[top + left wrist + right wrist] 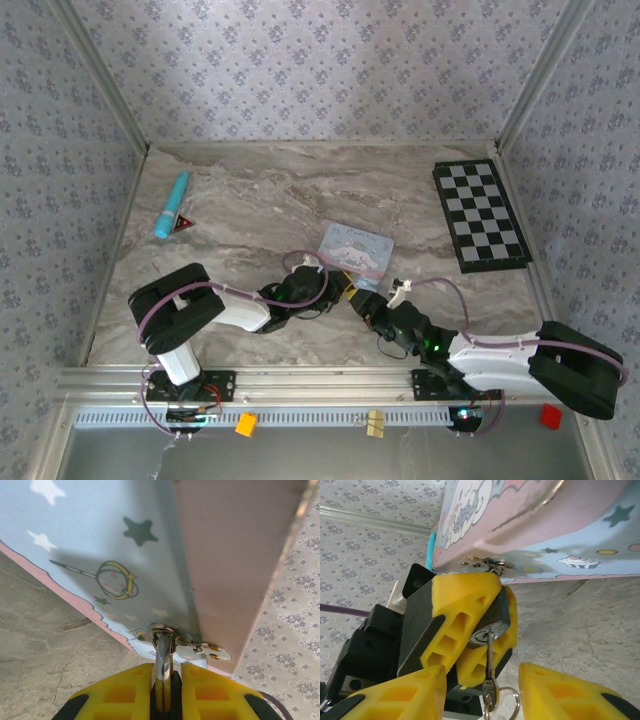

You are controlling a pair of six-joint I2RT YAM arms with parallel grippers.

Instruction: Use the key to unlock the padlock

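Note:
The small dark padlock (499,611) hangs by its metal shackle (163,652) from the clasp of a pastel blue-pink tin (355,248). My left gripper (166,669) is shut on the padlock body, its yellow fingers (462,605) pressed on both sides. The key (489,652) sticks in the keyhole on the padlock's underside, with a ring hanging from its head. My right gripper (481,674) is open around the key, one finger to each side and a clear gap to each. In the top view both grippers meet at the tin's near corner, left gripper (335,290) and right gripper (370,306).
A black-and-white checkerboard (480,213) lies at the back right. A teal pen (171,204) and a small red triangle (183,222) lie at the back left. Patterned walls close in the marble table (260,200) on three sides.

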